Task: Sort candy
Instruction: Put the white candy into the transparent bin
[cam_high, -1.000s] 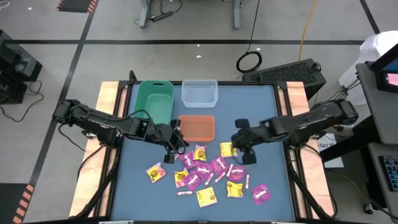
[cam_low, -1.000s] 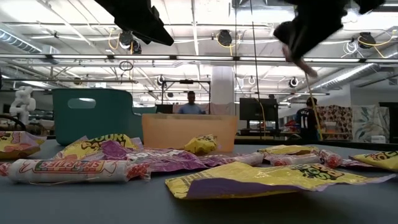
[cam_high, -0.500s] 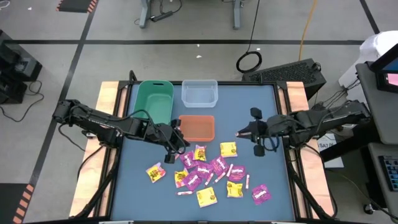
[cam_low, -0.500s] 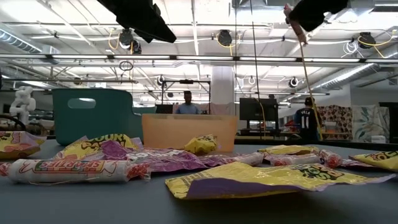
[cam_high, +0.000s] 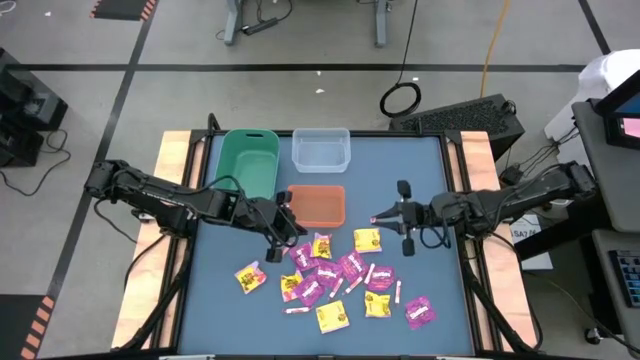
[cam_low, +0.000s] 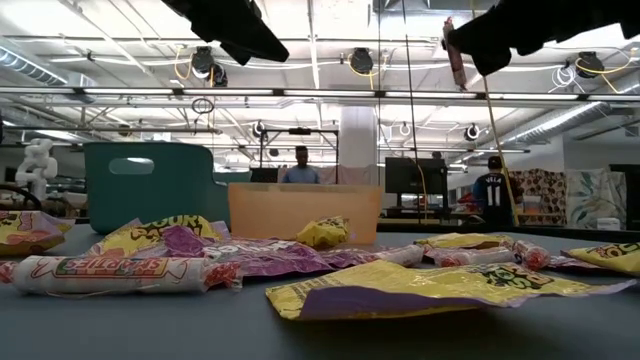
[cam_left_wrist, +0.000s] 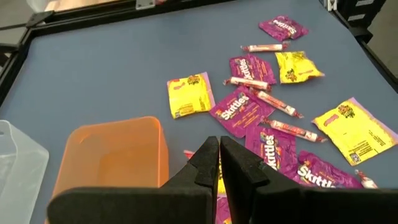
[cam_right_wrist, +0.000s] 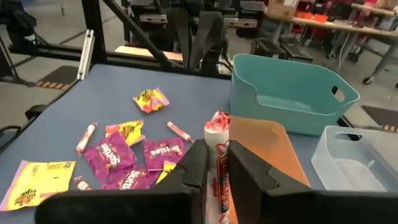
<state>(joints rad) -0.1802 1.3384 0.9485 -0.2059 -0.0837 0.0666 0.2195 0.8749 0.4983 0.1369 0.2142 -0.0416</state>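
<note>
The candy (cam_high: 335, 275), yellow and magenta packets and thin pale sticks, lies scattered on the blue table's near half. My right gripper (cam_high: 376, 217) hangs above the table at the pile's far right, pointing about level toward the left edge, shut on one candy stick (cam_right_wrist: 217, 134). My left gripper (cam_high: 290, 235) hovers shut over the pile's far left, beside the orange bin (cam_high: 317, 204); nothing shows between its fingers (cam_left_wrist: 219, 155). My right gripper pinches the candy stick between its two fingers, partway along its length (cam_right_wrist: 217, 149). The stick stands upright across the fingers and its twisted end (cam_right_wrist: 217, 121) juts out above the fingertips. It is lifted clear, high above the table (cam_low: 456, 45).
Three bins stand on the table's far half: a green one (cam_high: 250, 165) at the left, a clear one (cam_high: 321, 150) beside it, and the orange one nearer the pile. Bare blue table lies to the right of the bins. People stand in the room behind.
My right gripper has tipped from pointing down over the pile to about level, its fingertips swinging up and toward the far edge while the arm draws back toward the right edge. The stick has stayed in its fingers and is lifted well clear.
</note>
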